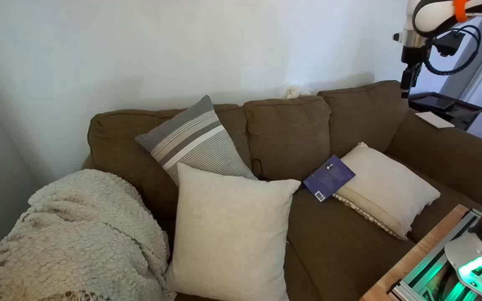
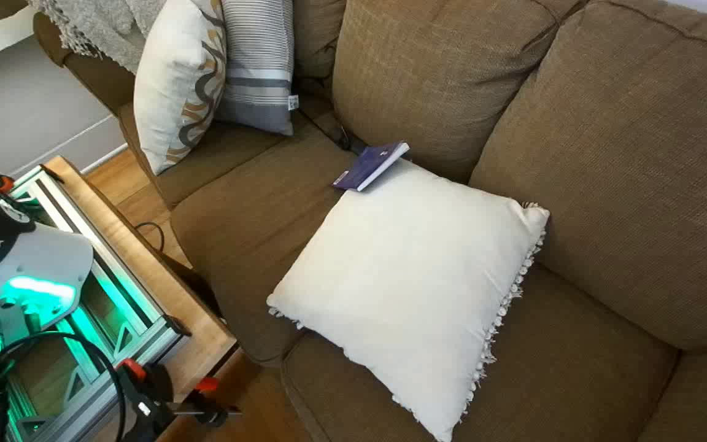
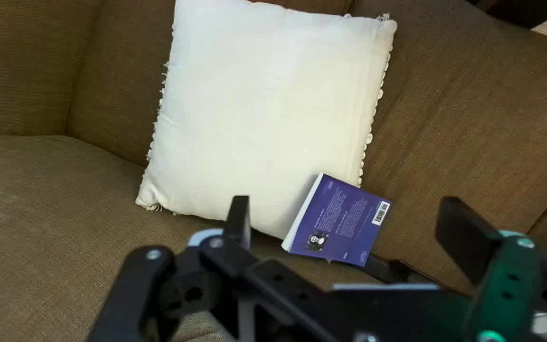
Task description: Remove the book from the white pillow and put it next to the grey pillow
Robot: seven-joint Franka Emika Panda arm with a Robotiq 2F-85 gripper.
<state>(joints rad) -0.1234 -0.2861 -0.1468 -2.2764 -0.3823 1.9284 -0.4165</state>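
The purple book point(image 1: 329, 177) rests tilted on one corner of the white pillow point(image 1: 391, 184), its outer part overhanging the seat. The book shows in an exterior view point(image 2: 369, 167) and the wrist view point(image 3: 337, 221), back cover up with a barcode. The white pillow lies flat, also in an exterior view point(image 2: 415, 276) and the wrist view point(image 3: 268, 109). The grey pillow point(image 1: 201, 142) with pale stripes leans on the sofa back, partly behind a cream cushion; it also shows in an exterior view point(image 2: 258, 73). My gripper point(image 1: 408, 90) is high above the sofa, open and empty in the wrist view point(image 3: 344, 213).
A large cream cushion point(image 1: 232, 234) stands in front of the grey pillow. A fleecy blanket point(image 1: 82, 238) covers the sofa's end. The brown sofa back point(image 1: 287, 133) runs behind. The robot's base table point(image 2: 145, 264) stands before the seat. A dark tray table point(image 1: 454, 110) is beside the armrest.
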